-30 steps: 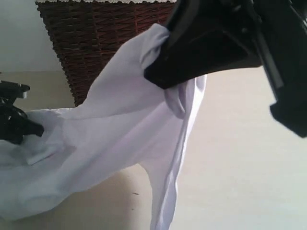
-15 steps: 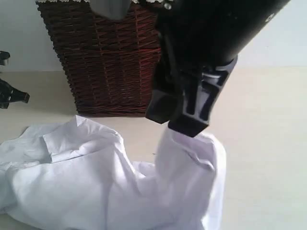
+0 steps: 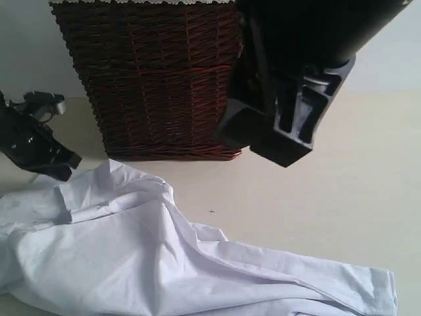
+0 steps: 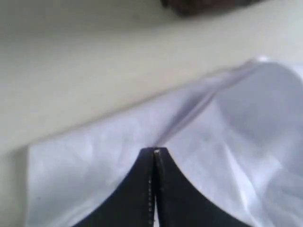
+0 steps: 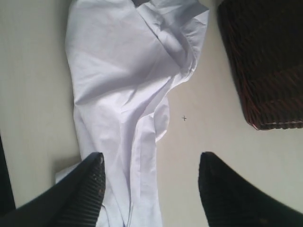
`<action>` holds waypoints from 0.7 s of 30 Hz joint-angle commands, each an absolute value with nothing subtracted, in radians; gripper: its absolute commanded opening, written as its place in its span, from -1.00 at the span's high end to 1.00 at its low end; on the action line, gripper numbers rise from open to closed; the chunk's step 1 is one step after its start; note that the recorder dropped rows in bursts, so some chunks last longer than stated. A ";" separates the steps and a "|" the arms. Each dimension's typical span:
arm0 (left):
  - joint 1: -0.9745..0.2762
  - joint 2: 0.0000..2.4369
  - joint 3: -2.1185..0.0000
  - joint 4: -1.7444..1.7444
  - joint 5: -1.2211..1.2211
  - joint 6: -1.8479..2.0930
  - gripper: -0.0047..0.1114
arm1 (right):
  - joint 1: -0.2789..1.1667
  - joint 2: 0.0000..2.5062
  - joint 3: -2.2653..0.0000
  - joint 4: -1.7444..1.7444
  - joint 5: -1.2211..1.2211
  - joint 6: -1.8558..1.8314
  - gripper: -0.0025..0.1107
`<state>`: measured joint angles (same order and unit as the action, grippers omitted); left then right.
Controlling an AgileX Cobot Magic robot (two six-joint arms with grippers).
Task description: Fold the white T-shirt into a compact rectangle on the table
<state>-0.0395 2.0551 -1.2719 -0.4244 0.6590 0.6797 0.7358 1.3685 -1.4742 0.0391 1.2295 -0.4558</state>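
White soft cotton T-shirt is seen lying rumpled and flat on the smooth pale cream table, in front of the dark brown woven wicker basket and clear of it; one long fold is stretched out toward the right side of the exterior view; only plain cloth is turned up, and no lettering or tag can be read. A tiny dark speck is left bare on the table beside the shirt. The right gripper is held above the table with its ribbed fingers well parted and nothing between them; a second ago the shirt was hoisted high from it, and the cloth has since been let fall. The left gripper is pressed closed at the shirt's far left edge; in its wrist view the tips are seen over white cloth, though whether any is pinched cannot be told.
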 commanded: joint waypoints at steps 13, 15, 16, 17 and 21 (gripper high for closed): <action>0.029 2.158 -1.353 -0.172 0.398 0.337 0.92 | 0.732 1.347 -1.472 0.049 1.205 -0.441 -0.04; 0.047 2.152 -1.372 -0.167 0.430 0.337 0.92 | 0.732 1.347 -1.472 0.049 1.204 -0.441 -0.04; 0.059 2.141 -1.375 -0.164 0.434 0.334 0.92 | 0.732 1.347 -1.472 0.049 1.204 -0.441 -0.04; 0.062 2.129 -1.375 -0.164 0.434 0.331 0.92 | 0.732 1.347 -1.472 0.049 1.204 -0.441 -0.04; 0.069 2.044 -1.372 -0.197 0.439 0.347 0.92 | 0.732 1.347 -1.472 0.051 1.202 -0.441 -0.04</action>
<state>0.0686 2.1141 -1.3656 -0.1723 0.4337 0.3414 0.7358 1.3554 -1.4742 0.0485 1.2123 -0.4452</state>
